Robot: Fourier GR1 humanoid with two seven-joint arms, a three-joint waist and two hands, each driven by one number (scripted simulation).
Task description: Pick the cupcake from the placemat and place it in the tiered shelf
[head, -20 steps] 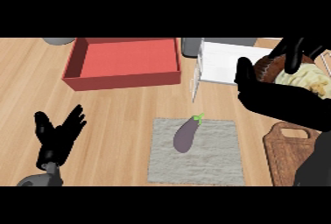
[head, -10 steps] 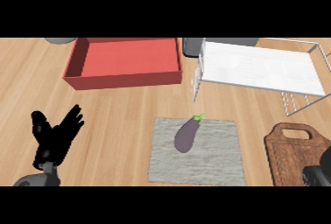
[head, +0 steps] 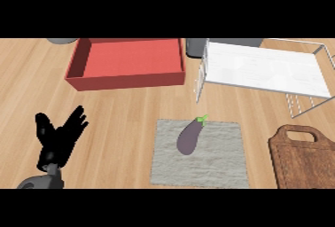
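No cupcake shows anywhere; the placemat [head: 200, 153] carries only an eggplant [head: 189, 138], lying lengthwise on its upper half with the green stem toward the shelf [head: 265, 68]. The shelf stands at the upper right, its white top tier bare, and whether the cupcake sits on a lower tier under that panel cannot be told. A red box [head: 127, 62] stands to the left of the shelf, well apart from the mat, and a wooden board [head: 306, 157] lies just beside the mat at the right edge. On the desk [head: 118, 111] at lower left the left hand [head: 59, 137] rests with its fingers straight and spread, holding nothing; the right hand is out of view. The risk, as I judge it, is confusion: with only the eggplant on the mat, a reach there would pick the wrong thing.
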